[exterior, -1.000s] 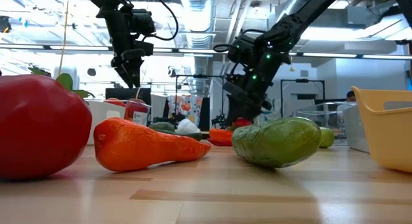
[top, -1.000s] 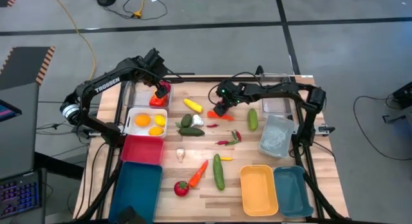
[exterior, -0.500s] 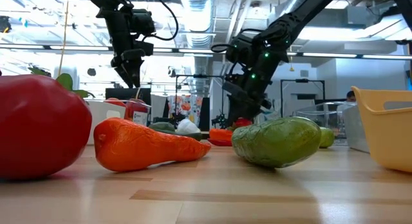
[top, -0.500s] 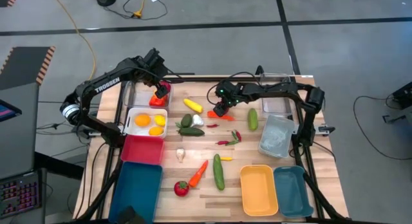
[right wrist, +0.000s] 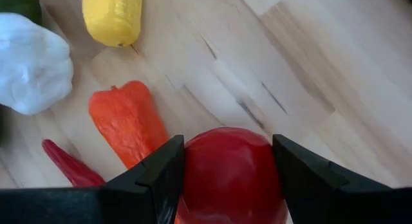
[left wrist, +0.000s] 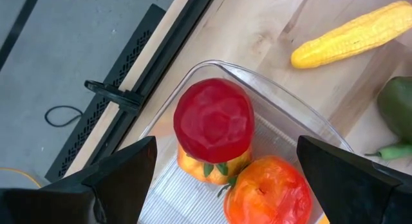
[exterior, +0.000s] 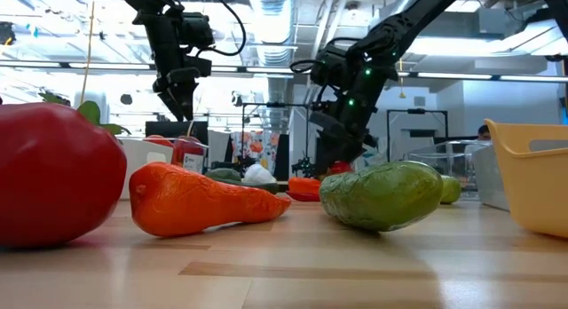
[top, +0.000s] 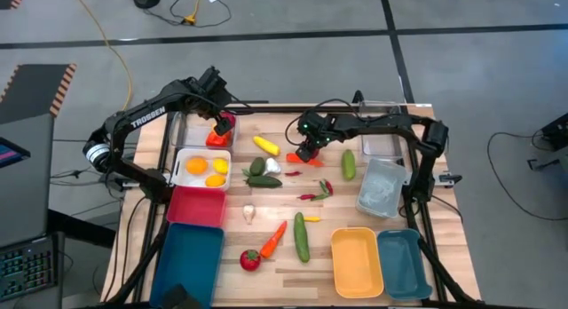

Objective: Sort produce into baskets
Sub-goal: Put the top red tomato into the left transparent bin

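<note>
A round red tomato (right wrist: 228, 172) sits between the right claw (top: 306, 152) fingers at the tabletop's far middle, beside an orange pepper (right wrist: 127, 121), white garlic (right wrist: 29, 62) and a yellow corn cob. The clear far-left basket (left wrist: 290, 108) holds red and orange pieces. Carrot (top: 272, 240) and cucumber (top: 302, 236) lie near the front.
</note>
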{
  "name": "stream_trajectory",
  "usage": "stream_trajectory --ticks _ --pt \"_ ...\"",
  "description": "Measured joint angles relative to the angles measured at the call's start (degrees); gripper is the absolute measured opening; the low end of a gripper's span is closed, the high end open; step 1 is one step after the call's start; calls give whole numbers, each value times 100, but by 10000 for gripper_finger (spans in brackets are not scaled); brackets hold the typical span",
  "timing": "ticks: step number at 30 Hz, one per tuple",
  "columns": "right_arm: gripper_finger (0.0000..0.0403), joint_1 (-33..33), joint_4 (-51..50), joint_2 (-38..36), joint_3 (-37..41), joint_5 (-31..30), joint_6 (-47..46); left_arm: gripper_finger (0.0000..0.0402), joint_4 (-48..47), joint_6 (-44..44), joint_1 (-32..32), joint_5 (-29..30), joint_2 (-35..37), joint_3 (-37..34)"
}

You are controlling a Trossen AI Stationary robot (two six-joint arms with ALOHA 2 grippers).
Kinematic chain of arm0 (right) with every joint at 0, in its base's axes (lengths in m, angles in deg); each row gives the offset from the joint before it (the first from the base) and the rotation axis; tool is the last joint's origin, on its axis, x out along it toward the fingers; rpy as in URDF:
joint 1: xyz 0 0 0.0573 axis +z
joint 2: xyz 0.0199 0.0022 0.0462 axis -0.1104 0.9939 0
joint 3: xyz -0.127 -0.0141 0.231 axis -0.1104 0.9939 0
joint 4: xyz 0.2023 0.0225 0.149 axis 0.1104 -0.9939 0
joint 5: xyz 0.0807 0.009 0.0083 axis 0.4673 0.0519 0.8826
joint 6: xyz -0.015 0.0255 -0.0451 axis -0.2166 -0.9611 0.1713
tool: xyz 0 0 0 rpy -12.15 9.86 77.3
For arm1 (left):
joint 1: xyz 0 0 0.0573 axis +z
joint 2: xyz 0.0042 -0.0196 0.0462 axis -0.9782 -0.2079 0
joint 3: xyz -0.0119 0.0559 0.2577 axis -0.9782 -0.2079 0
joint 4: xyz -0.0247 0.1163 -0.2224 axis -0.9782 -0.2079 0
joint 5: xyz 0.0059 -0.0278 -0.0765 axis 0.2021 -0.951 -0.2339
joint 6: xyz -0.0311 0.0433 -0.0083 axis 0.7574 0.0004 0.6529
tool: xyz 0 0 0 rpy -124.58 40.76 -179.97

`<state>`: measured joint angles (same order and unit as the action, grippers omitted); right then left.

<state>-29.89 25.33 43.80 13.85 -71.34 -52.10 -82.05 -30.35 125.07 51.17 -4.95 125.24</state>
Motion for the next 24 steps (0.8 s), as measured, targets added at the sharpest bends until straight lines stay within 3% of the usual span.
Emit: stream_trajectory --ticks 11,24 --pt "241 94 786 -685 -7 -1 -2 363 10 -61 0 -55 72 0" --pt "240 444 4140 -416 -22 179 -7 363 -2 -8 0 -53 1293 2"
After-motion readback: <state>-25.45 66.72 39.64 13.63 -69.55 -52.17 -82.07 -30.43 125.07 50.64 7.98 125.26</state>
